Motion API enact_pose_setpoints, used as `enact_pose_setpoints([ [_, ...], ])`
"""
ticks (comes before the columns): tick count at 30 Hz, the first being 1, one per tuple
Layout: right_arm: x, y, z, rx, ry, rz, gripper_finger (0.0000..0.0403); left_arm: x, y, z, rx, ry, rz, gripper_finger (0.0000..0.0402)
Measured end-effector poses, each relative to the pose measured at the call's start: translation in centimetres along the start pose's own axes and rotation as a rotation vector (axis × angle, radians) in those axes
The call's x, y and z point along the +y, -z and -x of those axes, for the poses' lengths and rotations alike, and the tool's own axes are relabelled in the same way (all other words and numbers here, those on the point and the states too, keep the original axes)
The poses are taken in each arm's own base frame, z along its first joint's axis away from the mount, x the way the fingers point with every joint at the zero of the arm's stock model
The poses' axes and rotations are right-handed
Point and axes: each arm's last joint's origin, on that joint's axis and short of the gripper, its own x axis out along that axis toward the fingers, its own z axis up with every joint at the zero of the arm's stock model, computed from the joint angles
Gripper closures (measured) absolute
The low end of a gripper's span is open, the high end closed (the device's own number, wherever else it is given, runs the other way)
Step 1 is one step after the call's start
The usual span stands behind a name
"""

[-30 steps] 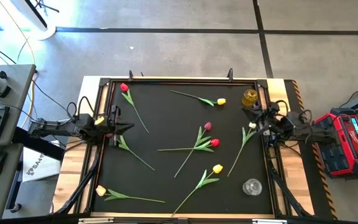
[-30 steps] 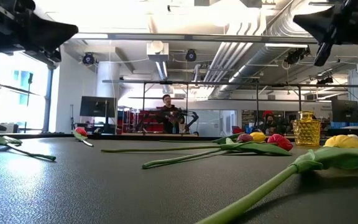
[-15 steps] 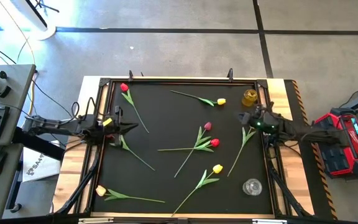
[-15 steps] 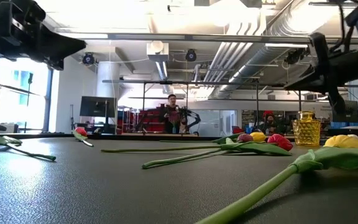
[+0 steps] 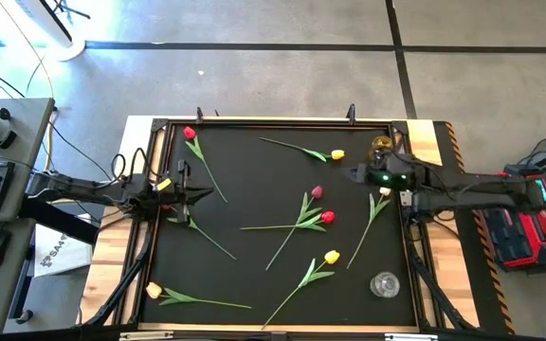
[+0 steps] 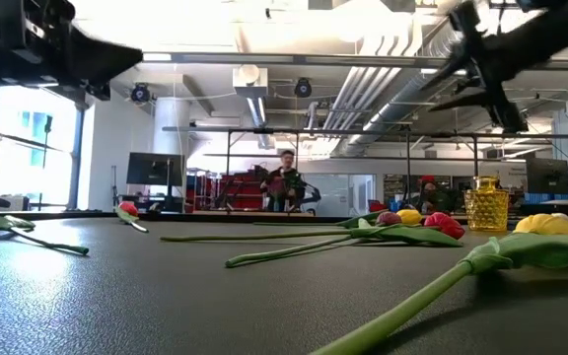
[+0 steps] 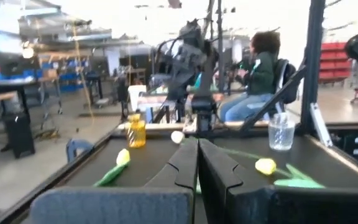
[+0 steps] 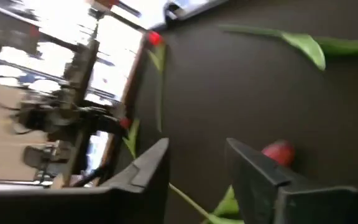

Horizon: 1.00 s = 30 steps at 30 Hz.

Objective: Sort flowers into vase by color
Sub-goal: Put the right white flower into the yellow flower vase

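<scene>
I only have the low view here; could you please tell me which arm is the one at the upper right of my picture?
Observer: That is the right arm; from above, the right gripper hangs over the mat near the yellow vase.
Operator: Are its fingers open?
Observer: Yes, the right wrist view shows them apart, with the dark red tulip just ahead.
Operator: And the left one?
Observer: The left gripper is over the mat's left side, fingers shut together.

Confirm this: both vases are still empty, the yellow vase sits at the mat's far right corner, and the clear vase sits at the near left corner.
One detail is wrong. The high view shows the clear vase at the mat's near right corner, not the left. The yellow vase does sit at the far right corner, and both are empty.
</scene>
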Motion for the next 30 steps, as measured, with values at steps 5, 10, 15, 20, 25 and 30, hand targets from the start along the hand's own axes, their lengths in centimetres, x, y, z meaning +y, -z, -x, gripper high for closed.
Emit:
enact_pose_setpoints([
  [5,1.3,-0.1,-1.4,0.167,0.305,-0.043,0.0223,0.0,-0.8,-0.2,-0.084,0.003,0.007,0.0401],
  [10,1.1,1.5,-2.4,0.369,0.608,-0.079,0.0231,-0.1,-0.7,-0.3,-0.073,0.013,0.004,0.0402],
  [15,0.4,3.6,-3.0,0.522,0.778,-0.115,0.0244,-0.1,-0.4,-0.4,-0.050,0.024,0.028,0.0401],
  [20,0.0,5.4,-2.8,0.573,0.921,-0.138,0.0246,-0.2,-0.1,-0.6,-0.019,0.028,0.038,0.0401],
  [25,-0.2,6.4,-2.0,0.569,1.026,-0.171,0.0246,-0.2,0.2,-0.8,0.004,0.026,0.034,0.0402],
  [30,-0.2,6.4,-2.1,0.447,1.034,-0.201,0.0247,-0.2,0.3,-0.8,0.013,0.019,0.033,0.0401],
])
